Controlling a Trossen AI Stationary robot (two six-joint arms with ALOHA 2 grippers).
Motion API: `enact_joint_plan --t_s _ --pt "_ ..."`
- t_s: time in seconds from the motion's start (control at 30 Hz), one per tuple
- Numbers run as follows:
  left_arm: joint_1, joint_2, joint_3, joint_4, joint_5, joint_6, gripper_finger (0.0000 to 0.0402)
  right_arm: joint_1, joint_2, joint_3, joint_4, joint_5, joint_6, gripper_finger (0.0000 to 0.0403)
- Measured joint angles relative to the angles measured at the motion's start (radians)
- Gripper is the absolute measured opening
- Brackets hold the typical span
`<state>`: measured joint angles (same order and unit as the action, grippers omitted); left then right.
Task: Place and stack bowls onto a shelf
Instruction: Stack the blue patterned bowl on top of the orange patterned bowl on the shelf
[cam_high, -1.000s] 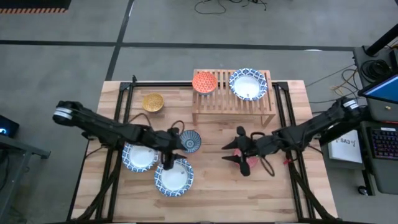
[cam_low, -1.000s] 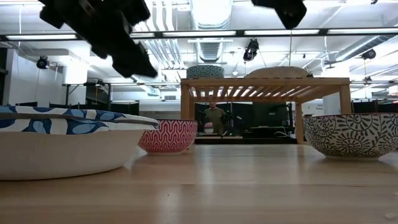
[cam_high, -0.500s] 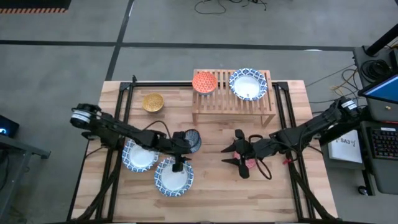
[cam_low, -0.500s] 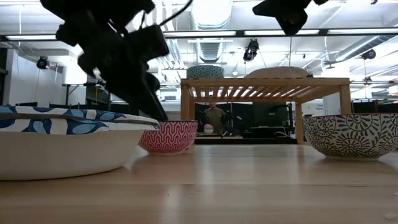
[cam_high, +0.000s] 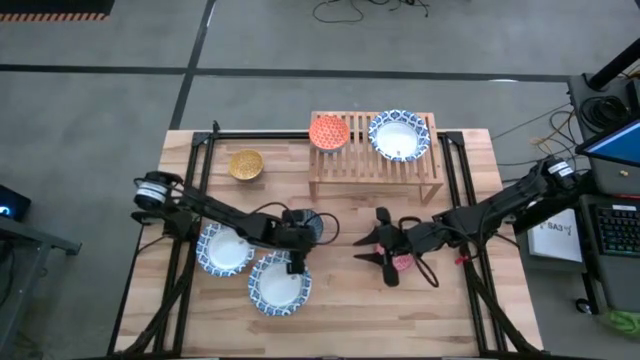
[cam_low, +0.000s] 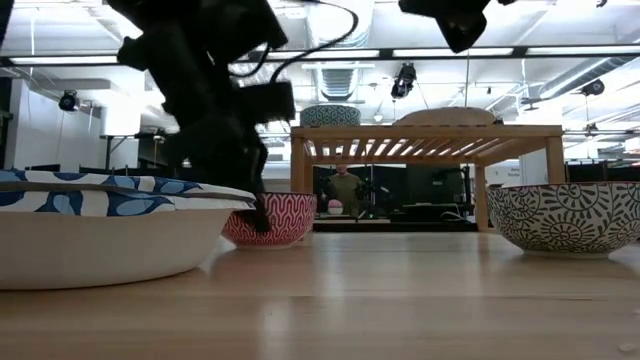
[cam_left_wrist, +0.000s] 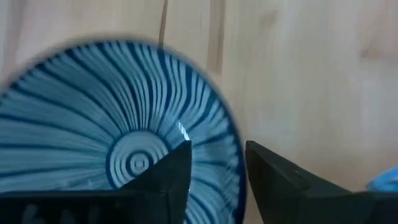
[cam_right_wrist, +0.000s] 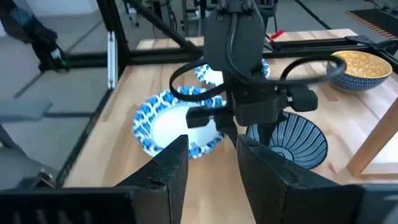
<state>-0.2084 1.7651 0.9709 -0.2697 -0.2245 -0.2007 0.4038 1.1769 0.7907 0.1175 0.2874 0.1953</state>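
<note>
**Left arm drops onto the dark blue bowl, right arm parked over the red one**

High view: the left gripper (cam_high: 296, 243) has come down over the last second and now sits right on the dark blue patterned bowl (cam_high: 310, 226), mid-worktop, in front of the shelf (cam_high: 375, 170). A second ago that bowl was in plain sight with the gripper off beside it; now the arm covers most of it. So I'd say this is the pick for the next bowl headed to the shelf. The orange bowl (cam_high: 328, 131) and one large blue-and-white bowl (cam_high: 399, 135) are already up on the slats. The yellow bowl (cam_high: 245, 164) and two more large bowls (cam_high: 224, 249) (cam_high: 280, 284) are on the worktop (cam_high: 340, 310). The right gripper (cam_high: 382, 250) hovers spread open over the red bowl (cam_high: 402, 262), barely moved, holding nothing.

Low view: the left arm has come down from the top of frame to table height, hiding part of the red bowl behind it. A large bowl's rim fills the near left, a black-and-cream patterned bowl (cam_low: 563, 216) sits at right.

Left wrist view: the fingers straddle the dark blue bowl's rim, one finger (cam_left_wrist: 168, 177) inside, the other (cam_left_wrist: 273, 180) outside, with a clear gap, so not clamped yet as far as I can see.

Right wrist view: looks across at the left arm standing over that same bowl.

Surface is pale wood planks on a black frame. The room has a grey floor with cables, a desk with a keyboard off to the right, and a person far back beyond the shelf.
</note>
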Motion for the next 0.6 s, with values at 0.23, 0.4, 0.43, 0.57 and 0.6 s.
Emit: enact_joint_plan --t_s 0.23,0.4,0.43,0.57,0.6 --pt "-0.001 -0.033 -0.001 -0.013 -0.002 -0.006 0.0014 0.0 0.005 0.0 0.0 0.0 -0.036 0.0111" --pt "-0.01 -0.074 0.038 -0.05 0.008 0.036 0.0009 0.0 -0.002 0.0 -0.001 -0.003 -0.05 0.0098" --pt "-0.017 -0.086 0.056 -0.071 0.025 0.048 0.0007 0.0 -0.004 0.0 -0.001 -0.006 -0.05 0.0095" --pt "-0.059 -0.135 0.159 -0.181 0.063 0.099 0.0006 0.0 -0.004 0.0 -0.004 -0.034 -0.05 0.0083" --pt "-0.071 -0.147 0.188 -0.22 0.061 0.12 0.0006 0.0 -0.004 0.0 -0.005 -0.034 -0.05 0.008"
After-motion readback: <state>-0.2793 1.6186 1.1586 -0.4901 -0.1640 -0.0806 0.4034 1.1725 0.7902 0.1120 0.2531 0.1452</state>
